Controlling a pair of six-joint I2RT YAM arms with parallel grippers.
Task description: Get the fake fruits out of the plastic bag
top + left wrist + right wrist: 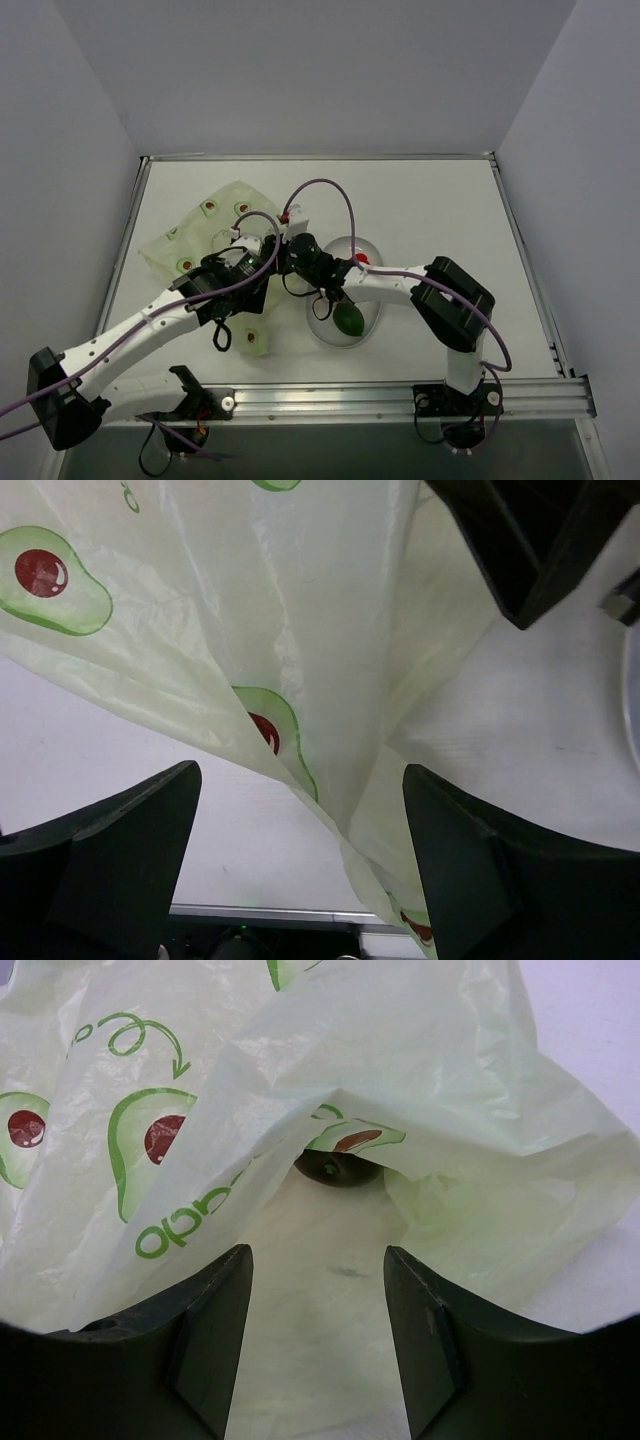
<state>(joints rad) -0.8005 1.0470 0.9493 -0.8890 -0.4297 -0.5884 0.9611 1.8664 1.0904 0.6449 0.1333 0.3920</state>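
Left pincer (298,775) and right pincer (315,1252) both gape open at the plastic bag (200,1110); 1 dark fruit (337,1168) sits inside.

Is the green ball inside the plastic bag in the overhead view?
No, the green ball lies in the clear dish, well apart from the plastic bag.

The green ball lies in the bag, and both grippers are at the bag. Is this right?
No. The top view shows the green ball in the clear dish, not in the bag. The left gripper and right gripper are indeed at the bag.
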